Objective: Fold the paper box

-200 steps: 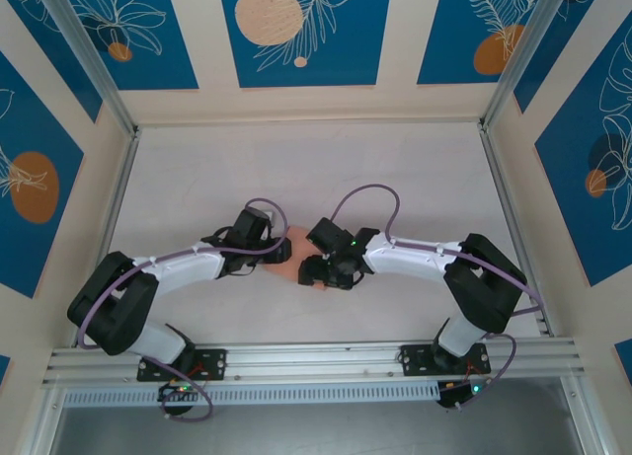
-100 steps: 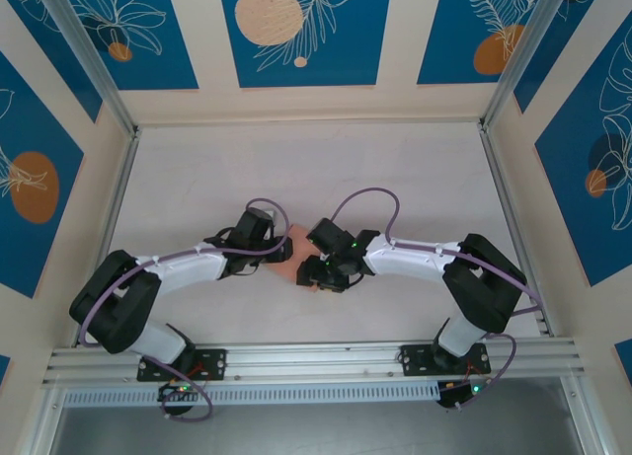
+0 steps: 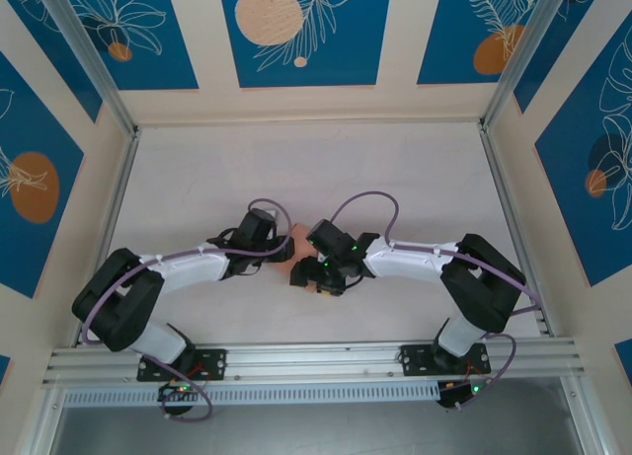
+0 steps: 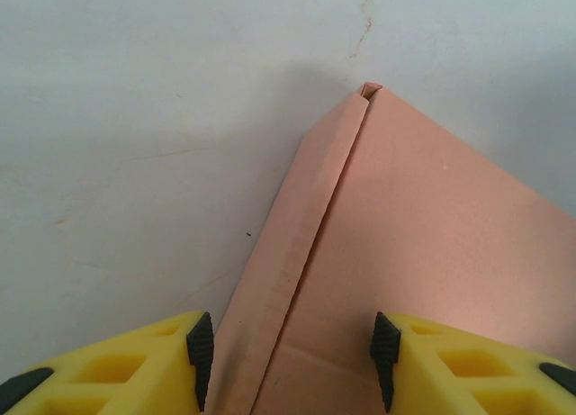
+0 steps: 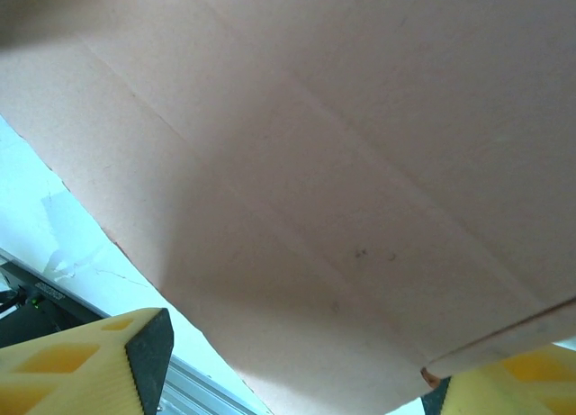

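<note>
The salmon-pink paper box (image 3: 298, 232) lies partly folded at the table's middle, between my two grippers. In the left wrist view the paper box (image 4: 432, 244) has a narrow flap folded up along its left edge. My left gripper (image 4: 292, 356) is open above it, and the sheet runs on under the right finger. From the right wrist, the paper box (image 5: 315, 145) is tilted up close to the camera. My right gripper (image 5: 295, 379) is open wide, with the sheet's corner against the right fingertip (image 5: 438, 395). In the top view the left gripper (image 3: 279, 248) and right gripper (image 3: 306, 272) nearly meet.
The white table (image 3: 296, 169) stretches away behind the grippers. An aluminium rail (image 3: 316, 356) runs along the near edge, with frame posts and panelled walls on the left, right and far sides.
My right gripper has shifted slightly left and forward over the paper box, so less pink shows beneath it. The left arm has barely moved.
</note>
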`<action>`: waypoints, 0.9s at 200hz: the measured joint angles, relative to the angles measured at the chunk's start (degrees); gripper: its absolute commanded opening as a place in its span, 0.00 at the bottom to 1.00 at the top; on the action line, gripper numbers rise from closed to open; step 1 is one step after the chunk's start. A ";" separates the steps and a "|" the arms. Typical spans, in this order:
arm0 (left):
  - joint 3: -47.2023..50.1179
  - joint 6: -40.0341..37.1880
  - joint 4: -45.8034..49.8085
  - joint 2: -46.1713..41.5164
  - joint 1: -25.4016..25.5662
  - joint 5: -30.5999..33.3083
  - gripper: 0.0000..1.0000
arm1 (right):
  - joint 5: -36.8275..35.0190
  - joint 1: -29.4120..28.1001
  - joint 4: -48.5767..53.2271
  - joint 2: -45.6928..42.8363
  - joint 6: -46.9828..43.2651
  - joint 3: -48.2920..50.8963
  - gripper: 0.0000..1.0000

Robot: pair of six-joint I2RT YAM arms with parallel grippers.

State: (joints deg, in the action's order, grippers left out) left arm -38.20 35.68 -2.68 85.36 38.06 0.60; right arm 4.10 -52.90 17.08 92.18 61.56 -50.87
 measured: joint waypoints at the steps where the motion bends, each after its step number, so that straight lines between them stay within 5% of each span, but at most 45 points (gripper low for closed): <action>1: 0.00 0.00 0.00 0.00 0.00 0.00 0.51 | -0.02 0.00 0.00 0.00 0.00 0.00 0.70; 30: 0.00 0.00 0.00 0.00 0.07 0.13 0.50 | -0.24 0.02 -0.20 0.02 0.76 0.46 0.62; 94: 0.11 1.18 -0.04 -0.17 0.81 0.52 0.50 | -4.94 -2.19 4.15 0.42 0.46 -1.84 0.68; 180: 0.28 1.97 0.02 -0.57 1.40 0.50 0.42 | -11.82 -4.13 10.49 0.24 -0.07 -3.04 0.62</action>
State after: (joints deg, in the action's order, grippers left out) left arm -37.91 37.65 -2.66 84.79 39.46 1.10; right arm -7.73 -57.04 27.57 92.42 61.49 -53.91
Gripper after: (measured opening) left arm 0.421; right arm 0.644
